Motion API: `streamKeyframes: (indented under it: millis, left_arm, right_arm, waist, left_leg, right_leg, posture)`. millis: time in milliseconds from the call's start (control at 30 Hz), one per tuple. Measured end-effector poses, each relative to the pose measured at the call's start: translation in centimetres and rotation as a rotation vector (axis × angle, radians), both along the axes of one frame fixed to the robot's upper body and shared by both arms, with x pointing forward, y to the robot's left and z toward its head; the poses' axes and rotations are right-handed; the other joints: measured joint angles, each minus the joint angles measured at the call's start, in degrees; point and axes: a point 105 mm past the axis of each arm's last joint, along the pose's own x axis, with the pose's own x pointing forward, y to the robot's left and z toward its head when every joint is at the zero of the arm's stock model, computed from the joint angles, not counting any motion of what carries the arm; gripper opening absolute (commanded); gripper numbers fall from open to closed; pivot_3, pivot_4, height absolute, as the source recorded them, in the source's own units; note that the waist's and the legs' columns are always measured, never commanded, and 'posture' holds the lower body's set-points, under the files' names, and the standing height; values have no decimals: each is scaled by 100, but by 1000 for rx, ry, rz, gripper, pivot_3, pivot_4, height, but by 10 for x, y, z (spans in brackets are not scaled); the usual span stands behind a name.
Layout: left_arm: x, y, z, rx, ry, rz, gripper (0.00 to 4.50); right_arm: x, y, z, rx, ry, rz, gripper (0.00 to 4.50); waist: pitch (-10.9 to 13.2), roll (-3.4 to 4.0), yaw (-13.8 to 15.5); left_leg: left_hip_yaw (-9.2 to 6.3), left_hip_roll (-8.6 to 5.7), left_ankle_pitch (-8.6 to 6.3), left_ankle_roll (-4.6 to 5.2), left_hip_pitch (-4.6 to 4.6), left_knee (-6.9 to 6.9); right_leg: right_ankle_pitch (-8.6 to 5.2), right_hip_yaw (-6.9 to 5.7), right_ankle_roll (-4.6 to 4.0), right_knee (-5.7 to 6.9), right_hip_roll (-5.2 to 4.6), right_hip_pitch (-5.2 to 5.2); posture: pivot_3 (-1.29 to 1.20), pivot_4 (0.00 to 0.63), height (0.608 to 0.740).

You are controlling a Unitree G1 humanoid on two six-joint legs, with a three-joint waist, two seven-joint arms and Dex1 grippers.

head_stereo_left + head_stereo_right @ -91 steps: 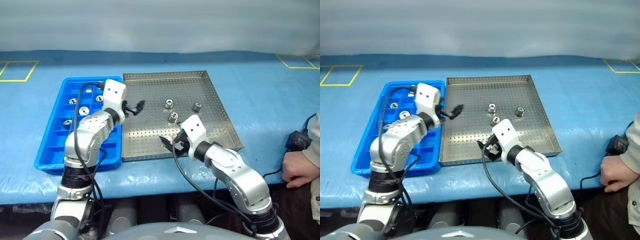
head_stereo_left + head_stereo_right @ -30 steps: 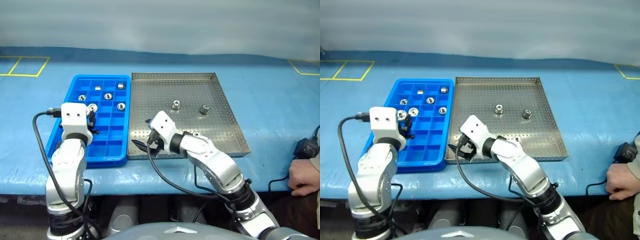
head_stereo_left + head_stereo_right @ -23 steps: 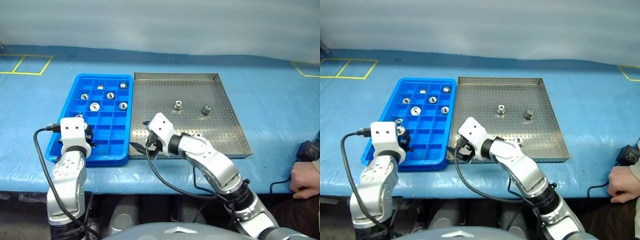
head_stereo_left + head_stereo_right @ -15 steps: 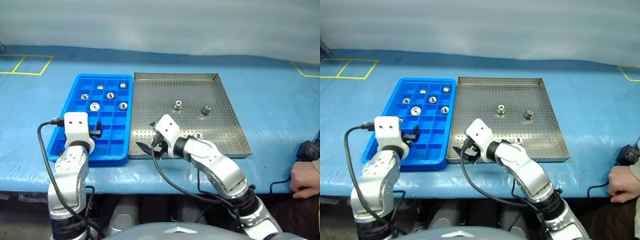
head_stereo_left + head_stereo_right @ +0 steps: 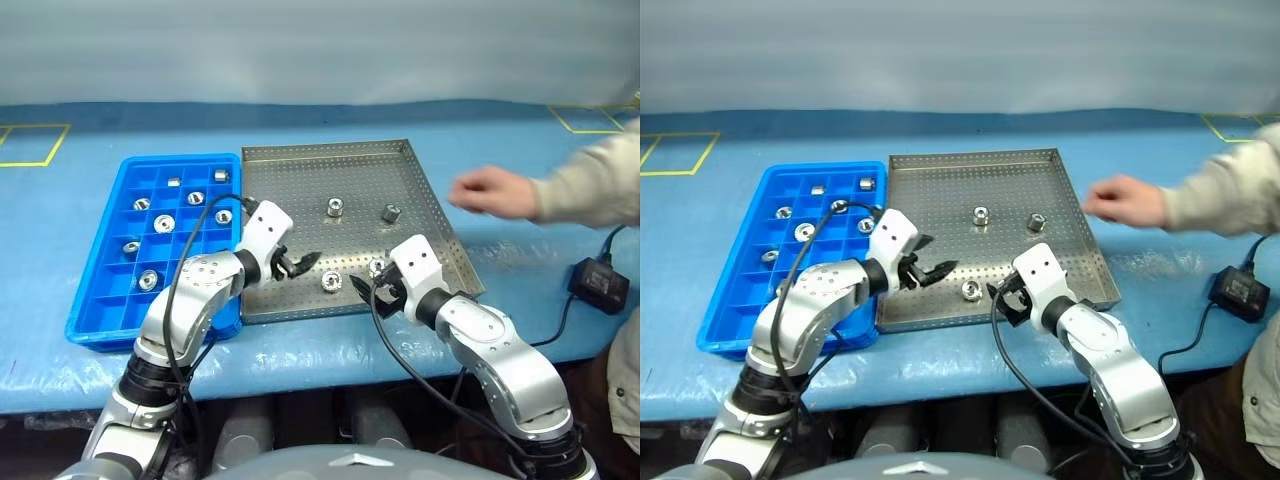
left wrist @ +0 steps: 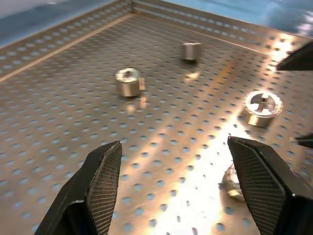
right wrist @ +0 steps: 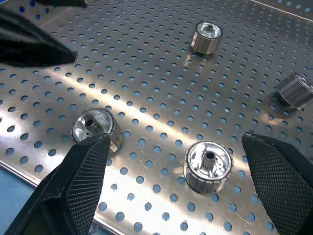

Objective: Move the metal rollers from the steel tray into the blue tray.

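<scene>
On a blue-covered worktop (image 5: pixel 520 330), the steel tray (image 5: pixel 300 165) held four metal rollers (image 5: pixel 336 207): two toward its far middle, standing apart from each other, and two near its front rim, one of them (image 5: pixel 330 281) lying between the two end effectors and the other (image 5: pixel 377 267) just ahead of the right one. Beside it on the left, the blue tray (image 5: pixel 95 300) carried eight more rollers, each in its own square compartment, most in the far rows and two (image 5: pixel 148 280) nearer the front. The left end effector (image 5: pixel 297 264) hung low over the steel tray's front left area with its two black fingers spread and nothing between them; the wrist camera showed bare perforated floor in the gap and a flanged roller (image 6: pixel 262 107) off to one side beyond the fingertips. The right end effector (image 5: pixel 366 288) hovered over the tray's front rim, its fingers (image 7: pixel 80 183) likewise wide apart and empty, with two rollers (image 7: pixel 208 165) lying on the floor between and just ahead of them. A person's hand (image 5: pixel 490 191) and sleeve (image 5: pixel 590 180) reached in over the worktop past the tray's right rim, blurred and cut off at the frame's edge. A black adapter (image 5: pixel 597 284) lay at the worktop's right.
</scene>
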Motion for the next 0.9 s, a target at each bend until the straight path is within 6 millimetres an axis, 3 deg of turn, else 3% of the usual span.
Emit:
streamKeyframes:
  millis: [200,367,900]
  left_arm:
    - [-7,-12,-26,98,88,-140,3724]
    - [0,-14,-44,181,88,-136,3724]
    - [0,-17,-47,178,90,-135,3724]
  right_arm:
    - [-4,-1,-1,12,5,-39,4500]
    - [-5,1,1,25,-5,-55,4500]
    - [-5,5,1,29,-7,-45,4500]
  waist:
    - [0,1,-133]
    - [-1,1,-170]
    - [-1,1,-174]
  left_leg:
    - [9,3,0,0,8,0]
    - [15,2,-2,4,8,0]
    - [16,4,-3,5,8,0]
  right_leg:
    - [1,14,2,2,1,0]
    - [5,23,9,-1,-2,0]
    - [5,25,11,1,-2,-2]
  posture:
    - [-112,150,740]
    - [-124,150,740]
    - [-82,150,740]
